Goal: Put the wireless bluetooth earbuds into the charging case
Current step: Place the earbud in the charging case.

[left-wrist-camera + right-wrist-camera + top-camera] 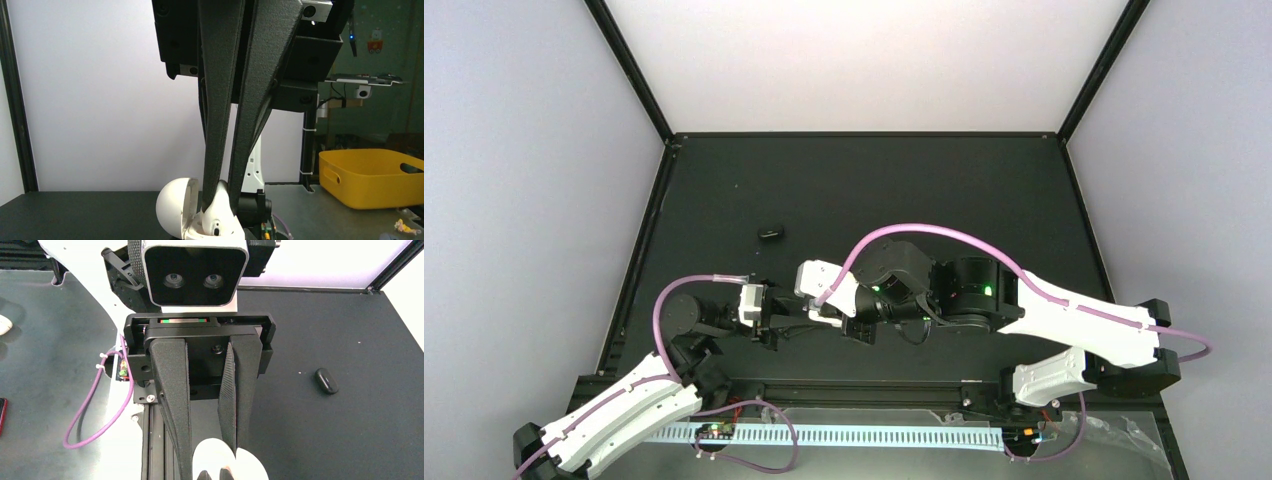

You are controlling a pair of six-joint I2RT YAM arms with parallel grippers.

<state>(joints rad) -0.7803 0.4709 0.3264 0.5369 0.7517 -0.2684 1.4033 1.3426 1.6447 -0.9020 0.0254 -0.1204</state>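
- Two grippers, both closed on something. Left gripper pinches a white bud [220, 223] by its top, fingers nearly touching, roughly level, pointing right.
- The white bud's lower end is inside the open case [172, 205], with the lid hanging off the far side. Seated or not, can't tell.
- Right gripper clamps the case across its body, angled steeply down.
- Risk, my read: if the white bud is skewed in the pinch, it catches on the socket rim. More push then twists the case in the right grip or squirts the bud out.
- Also: lifting before letting go would drag it back out. Fingertips are crowded, so a small shift could knock the lid.
- Pose: left arm [624, 405] folded, wrist reaching right. Right arm [1084, 325] stretched left, wrist tipped down. They meet mid-table, near the front edge.
- Looks like a closed black earbud case on the mat [924, 190], well apart, farther back.
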